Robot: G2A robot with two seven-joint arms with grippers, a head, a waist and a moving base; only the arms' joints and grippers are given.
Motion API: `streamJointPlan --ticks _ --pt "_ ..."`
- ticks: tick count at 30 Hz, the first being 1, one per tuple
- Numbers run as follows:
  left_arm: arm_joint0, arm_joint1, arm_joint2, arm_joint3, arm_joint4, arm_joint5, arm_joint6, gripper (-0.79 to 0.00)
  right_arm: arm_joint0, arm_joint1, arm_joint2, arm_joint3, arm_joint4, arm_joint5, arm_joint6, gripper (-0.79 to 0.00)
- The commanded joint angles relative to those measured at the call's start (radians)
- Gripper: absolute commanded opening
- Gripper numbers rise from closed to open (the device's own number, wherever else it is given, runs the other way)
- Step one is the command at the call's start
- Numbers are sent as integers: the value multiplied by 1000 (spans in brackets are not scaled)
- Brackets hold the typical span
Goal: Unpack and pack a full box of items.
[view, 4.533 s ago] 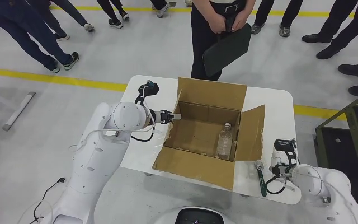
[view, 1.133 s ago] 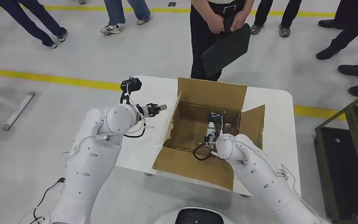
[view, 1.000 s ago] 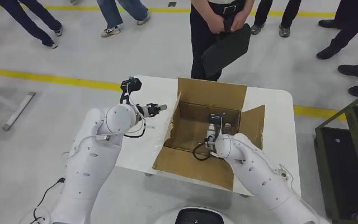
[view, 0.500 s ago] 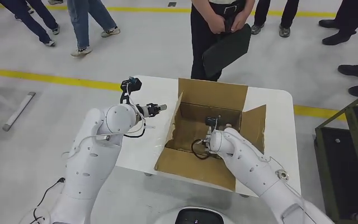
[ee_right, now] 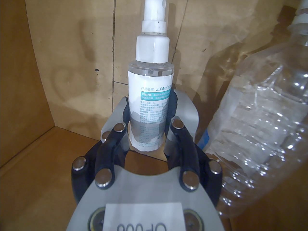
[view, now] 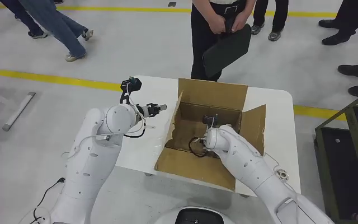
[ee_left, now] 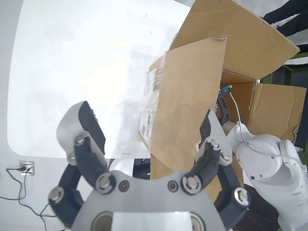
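**Top view:** the open cardboard box (view: 193, 162) stands on the white table (view: 279, 112) with its flaps up. The right arm (view: 240, 162) goes down into it, and the forearm hides the contents from above. The left jaws hang outside the box, just beside its side flap (view: 174, 115).

**Left wrist view:** the left jaws stand wide apart with nothing between them. The flap rises just ahead of them, close to one jaw.

**Right wrist view:** this view looks inside the box. The right jaws are clamped on the lower body of a spray bottle (ee_right: 150, 92). Its long axis runs straight out from the jaws, capped nozzle pointing away from the wrist toward the cardboard. A clear plastic bottle (ee_right: 252, 126) lies just beside the jaws, its neck pointing roughly the same way.
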Motion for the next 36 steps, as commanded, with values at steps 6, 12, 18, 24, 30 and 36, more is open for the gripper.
streamJointPlan --ticks 6,12,18,24,30,36 --pt "0 0 0 0 0 0 0 0 -4 -2 14 -9 -15 1 3 -203" --pt "0 0 0 0 0 0 0 0 -24 9 46 -60 -41 7 7 0" --pt "0 0 0 0 0 0 0 0 -96 48 130 -273 -107 0 13 0" --pt "0 0 0 0 0 0 0 0 -291 113 296 -648 -206 -84 -18 -557" --pt "0 0 0 0 0 0 0 0 -541 162 522 -980 -221 -233 -104 -785" --pt "0 0 0 0 0 0 0 0 -744 183 751 -1169 -90 -367 -174 -785"
